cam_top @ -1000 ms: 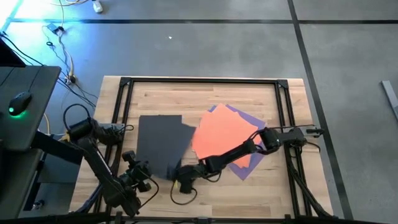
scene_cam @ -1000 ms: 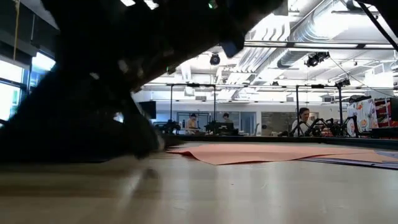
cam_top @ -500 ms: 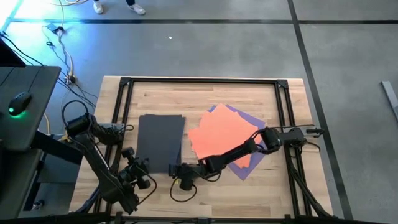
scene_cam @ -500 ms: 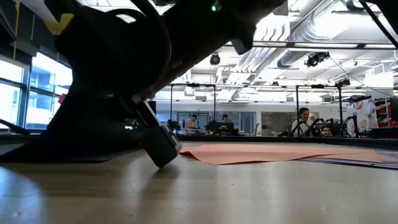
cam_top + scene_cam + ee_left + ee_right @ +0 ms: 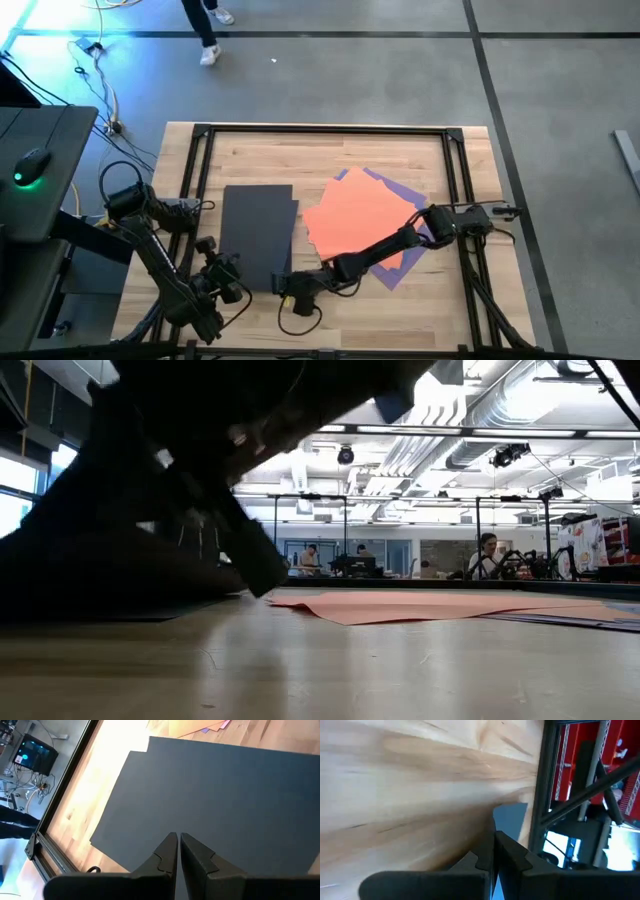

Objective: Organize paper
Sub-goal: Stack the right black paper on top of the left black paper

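Our left fingers [image 5: 177,851] are pressed together with nothing between them, poised over the dark grey sheets [image 5: 258,232], which lie flat left of centre in the high view. Our right fingers [image 5: 283,285] are also closed, low over the surface [image 5: 400,312], pinching a grey sheet's lower right corner. Right of centre, the orange sheet [image 5: 355,220] tops a fanned pile, with the purple sheet [image 5: 392,187] showing beneath it.

Stacked grey sheets left of overlapping sheets [image 5: 357,222]
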You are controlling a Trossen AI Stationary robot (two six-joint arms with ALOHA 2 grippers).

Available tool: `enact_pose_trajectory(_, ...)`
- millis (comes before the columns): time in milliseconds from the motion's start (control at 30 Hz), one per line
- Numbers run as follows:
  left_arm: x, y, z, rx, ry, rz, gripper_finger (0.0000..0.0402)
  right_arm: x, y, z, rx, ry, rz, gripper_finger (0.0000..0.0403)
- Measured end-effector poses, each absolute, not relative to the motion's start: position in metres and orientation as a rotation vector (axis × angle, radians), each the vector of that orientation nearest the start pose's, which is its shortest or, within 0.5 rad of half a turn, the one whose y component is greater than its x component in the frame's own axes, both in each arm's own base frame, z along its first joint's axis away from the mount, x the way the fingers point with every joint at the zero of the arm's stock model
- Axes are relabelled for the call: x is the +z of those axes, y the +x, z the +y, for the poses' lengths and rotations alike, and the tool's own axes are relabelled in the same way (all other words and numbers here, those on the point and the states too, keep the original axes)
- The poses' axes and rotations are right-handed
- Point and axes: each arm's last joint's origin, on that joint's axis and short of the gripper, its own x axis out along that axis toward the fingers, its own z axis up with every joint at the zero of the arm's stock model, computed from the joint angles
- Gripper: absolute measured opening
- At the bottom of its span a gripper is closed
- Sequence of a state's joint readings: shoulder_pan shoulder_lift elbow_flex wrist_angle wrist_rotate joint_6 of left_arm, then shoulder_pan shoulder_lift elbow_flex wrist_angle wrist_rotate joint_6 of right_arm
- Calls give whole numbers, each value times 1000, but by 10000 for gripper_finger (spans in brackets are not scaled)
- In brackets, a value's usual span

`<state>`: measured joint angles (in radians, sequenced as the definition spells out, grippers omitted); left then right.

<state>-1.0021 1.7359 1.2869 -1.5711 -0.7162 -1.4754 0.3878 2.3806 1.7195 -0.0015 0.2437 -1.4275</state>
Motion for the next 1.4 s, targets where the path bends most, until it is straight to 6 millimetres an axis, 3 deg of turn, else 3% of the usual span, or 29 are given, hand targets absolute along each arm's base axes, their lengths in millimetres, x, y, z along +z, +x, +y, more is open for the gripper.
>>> enact_pose_trajectory(167, 231, 162, -218, 674, 253, 978, 0, 116, 473, 185, 584, -1842, 610, 0)
enact_pose_trajectory(333, 231, 162, -218, 671, 259, 978, 0, 126, 472, 183, 570, -1968, 625, 0)
enact_pose_trajectory(533, 231, 162, -218, 674, 254, 973, 0, 147, 480, 170, 512, -1905, 547, 0)
enact_pose_trajectory(667, 231, 162, -218, 673, 258, 964, 0, 145, 486, 167, 534, -1886, 456, 0)
enact_pose_trajectory(1067, 231, 163, -218, 673, 263, 944, 0, 144, 496, 144, 500, -1847, 445, 0)
enact_pose_trajectory(1400, 231, 163, -218, 673, 263, 943, 0, 139, 491, 149, 559, -1740, 478, 0)
